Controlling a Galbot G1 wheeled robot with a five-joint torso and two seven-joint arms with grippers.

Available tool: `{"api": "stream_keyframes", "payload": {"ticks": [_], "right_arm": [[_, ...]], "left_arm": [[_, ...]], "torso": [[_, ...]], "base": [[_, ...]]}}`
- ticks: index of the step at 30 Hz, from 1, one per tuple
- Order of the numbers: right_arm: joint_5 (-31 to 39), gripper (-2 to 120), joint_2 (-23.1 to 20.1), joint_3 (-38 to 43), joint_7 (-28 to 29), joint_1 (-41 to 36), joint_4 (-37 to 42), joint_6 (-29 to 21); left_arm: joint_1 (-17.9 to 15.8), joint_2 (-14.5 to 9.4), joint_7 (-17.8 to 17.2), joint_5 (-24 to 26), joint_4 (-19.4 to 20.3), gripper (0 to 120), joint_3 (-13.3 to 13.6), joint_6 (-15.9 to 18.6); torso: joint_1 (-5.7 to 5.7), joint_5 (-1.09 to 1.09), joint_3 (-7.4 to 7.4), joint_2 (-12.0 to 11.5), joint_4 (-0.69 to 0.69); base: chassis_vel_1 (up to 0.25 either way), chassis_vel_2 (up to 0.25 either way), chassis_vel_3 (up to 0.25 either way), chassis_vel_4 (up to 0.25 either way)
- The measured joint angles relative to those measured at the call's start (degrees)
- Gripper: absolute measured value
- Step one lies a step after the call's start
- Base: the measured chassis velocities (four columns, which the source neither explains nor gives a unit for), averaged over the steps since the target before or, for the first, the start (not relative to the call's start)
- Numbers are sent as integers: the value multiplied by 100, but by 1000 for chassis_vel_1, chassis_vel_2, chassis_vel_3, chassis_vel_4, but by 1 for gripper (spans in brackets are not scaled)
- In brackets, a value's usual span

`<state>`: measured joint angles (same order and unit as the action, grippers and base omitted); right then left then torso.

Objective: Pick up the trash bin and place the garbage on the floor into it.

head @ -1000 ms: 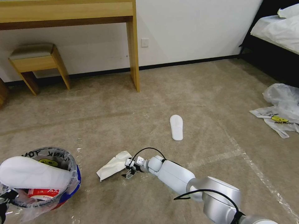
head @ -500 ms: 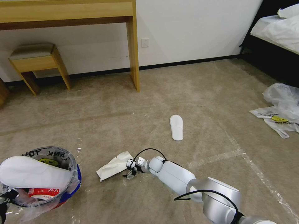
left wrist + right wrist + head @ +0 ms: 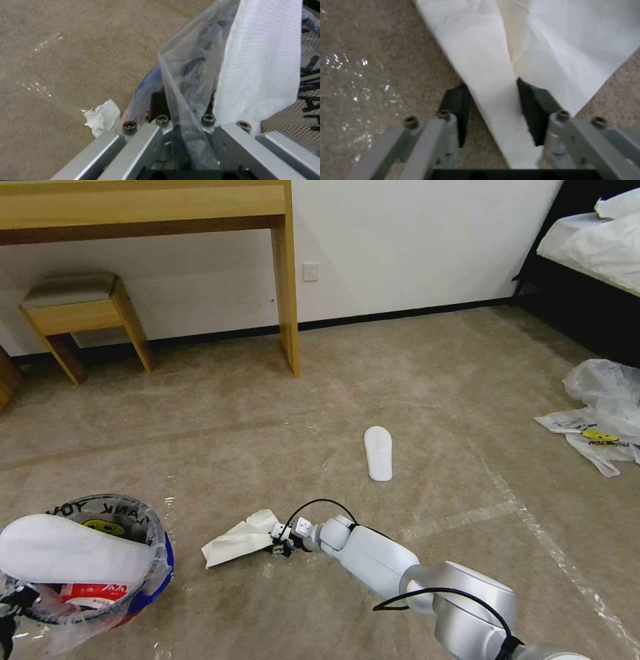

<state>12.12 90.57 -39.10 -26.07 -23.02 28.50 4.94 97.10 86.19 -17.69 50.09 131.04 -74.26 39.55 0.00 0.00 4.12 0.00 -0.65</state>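
At far left the left gripper (image 3: 186, 117) was clamped on the rim of the trash bin (image 3: 143, 573). The right gripper (image 3: 493, 100), fingers parted, straddled crumpled paper (image 3: 237, 539) on the floor (image 3: 427, 380); closing seemed next.

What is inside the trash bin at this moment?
In the trash bin, a white slipper lies across the top, over a red-and-white wrapper. The slipper and the clear liner bag cover whatever is deeper.
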Motion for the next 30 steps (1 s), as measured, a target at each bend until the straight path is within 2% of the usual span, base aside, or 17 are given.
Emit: {"api": "stream_keyframes", "payload": {"ticks": [1, 2, 5, 8, 9, 23, 25, 28, 29, 30], "right_arm": [[-2, 27, -17, 0, -15, 8, 3, -1], [-2, 27, -17, 0, -15, 8, 3, -1], [-2, 9, -69, -3, -65, 3, 49, -2], [-1, 5, -73, -4, -69, -1, 52, -2], [0, 1, -80, -5, -73, -6, 60, -2], [169, 0, -313, -31, -162, -28, 399, -3], [232, 0, -403, -27, -141, -56, 568, 7], [770, 0, -804, -10, 135, -119, 1396, -104], [770, 0, -804, -10, 135, -119, 1396, -104], [1002, 0, -950, 63, 282, -121, 1803, -208]], "left_arm": [[-5, 1, 0, -3, 0, 1, 3, -3], [-5, 1, 0, -3, 0, 1, 3, -3], [-22, -1, 1, -9, -10, 1, 6, -5], [-26, 0, 1, -12, -14, 1, 9, -5], [-30, 2, 1, -15, -17, 1, 14, -7], [-105, -7, -8, -58, -82, 1, 82, -8], [-111, -15, -11, -58, -84, 1, 87, -8], [-128, -58, -16, -52, -115, 1, 112, 0], [-128, -58, -16, -52, -115, 1, 112, 0], [-140, -76, -18, -52, -135, 1, 122, 4]], "torso": [[0, 0, 0, 0, -1], [0, 0, 0, 0, -1], [0, 0, 0, 0, -2], [0, 0, 0, 0, -2], [0, -1, 0, 0, -2], [0, -1, 1, 0, 0], [0, 0, 1, 0, 2], [0, 0, 1, -1, -2], [0, 0, 1, -1, -2], [0, -1, 0, -1, -3]], "base": [[0, 0, 0, 0], [0, 0, 0, 0], [0, 0, 0, 0], [0, 0, 0, 0], [0, 0, 0, 0], [0, 0, 0, 0], [0, 0, 0, 0], [0, 0, 0, 0], [0, 0, 0, 0], [0, 0, 0, 0]]}}
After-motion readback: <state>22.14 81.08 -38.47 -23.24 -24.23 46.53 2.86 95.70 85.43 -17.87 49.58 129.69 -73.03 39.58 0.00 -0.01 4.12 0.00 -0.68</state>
